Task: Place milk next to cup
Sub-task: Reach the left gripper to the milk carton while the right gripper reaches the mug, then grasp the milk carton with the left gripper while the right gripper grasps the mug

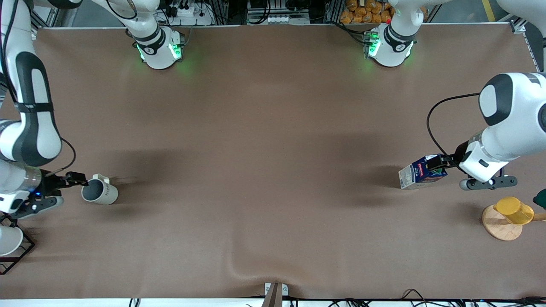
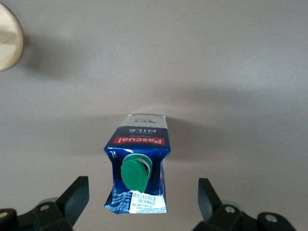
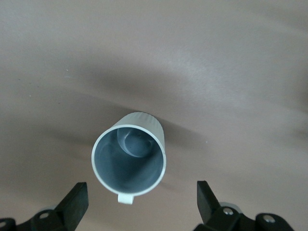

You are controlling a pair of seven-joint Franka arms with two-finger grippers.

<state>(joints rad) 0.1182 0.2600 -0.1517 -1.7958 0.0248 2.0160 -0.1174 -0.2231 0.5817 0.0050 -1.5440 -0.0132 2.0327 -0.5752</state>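
Observation:
The milk (image 1: 421,172) is a dark blue carton with a red band and a green cap. It stands on the table toward the left arm's end. My left gripper (image 1: 438,163) is open over its top. In the left wrist view the carton (image 2: 138,159) sits between the spread fingers (image 2: 76,198), which do not touch it. The cup (image 1: 100,191), cream-white with a grey inside, stands toward the right arm's end. My right gripper (image 1: 78,179) is open beside its rim. In the right wrist view the cup (image 3: 130,160) lies just ahead of the open fingers (image 3: 75,202), its handle toward them.
A yellow cup (image 1: 514,209) hangs on a round-based wooden mug stand near the left arm, nearer the front camera than the milk. A plain white cup (image 1: 8,240) sits on a black wire rack (image 1: 19,256) by the right arm. The table between milk and cup is bare brown cloth.

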